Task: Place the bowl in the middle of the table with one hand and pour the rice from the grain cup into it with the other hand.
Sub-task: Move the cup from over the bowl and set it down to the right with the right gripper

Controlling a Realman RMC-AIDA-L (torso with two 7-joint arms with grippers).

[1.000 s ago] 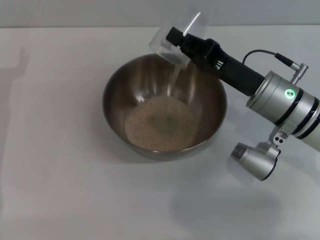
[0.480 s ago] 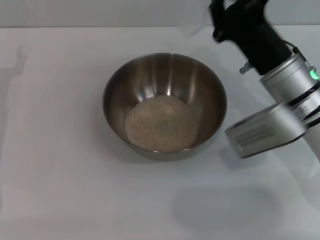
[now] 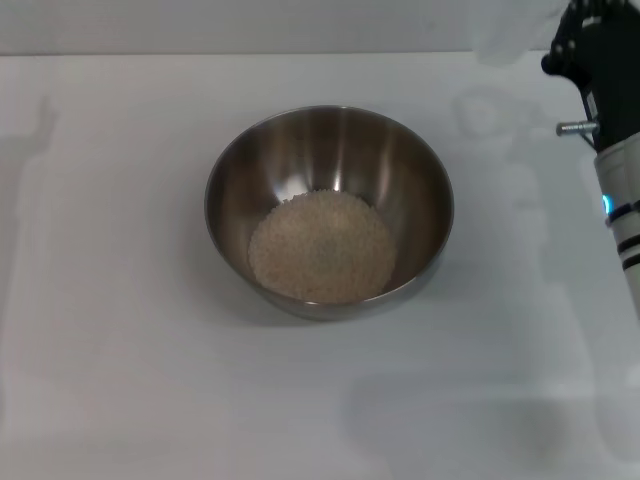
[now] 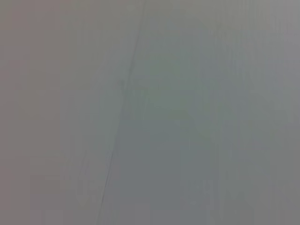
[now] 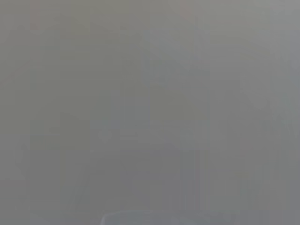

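Observation:
The steel bowl (image 3: pixel 222 170) stands in the middle of the white table (image 3: pixel 110 360) with a flat heap of off-white rice (image 3: pixel 320 248) in its bottom. My right gripper (image 3: pixel 562 45), black, is high at the far right, well clear of the bowl. It holds the clear grain cup (image 3: pixel 512 32), which shows only as a faint blurred shape at the top edge. The cup's pale shadow falls on the table right of the bowl. The left gripper is out of view. Both wrist views show only plain grey surface.
The right arm's silver forearm (image 3: pixel 622 210) runs down the right edge of the head view. The table's far edge (image 3: pixel 200 53) lies just behind the bowl. Nothing else stands on the table.
My right gripper has swung the grain cup away from over the bowl's far rim to the far right. The pouring has stopped. The bowl has not moved.

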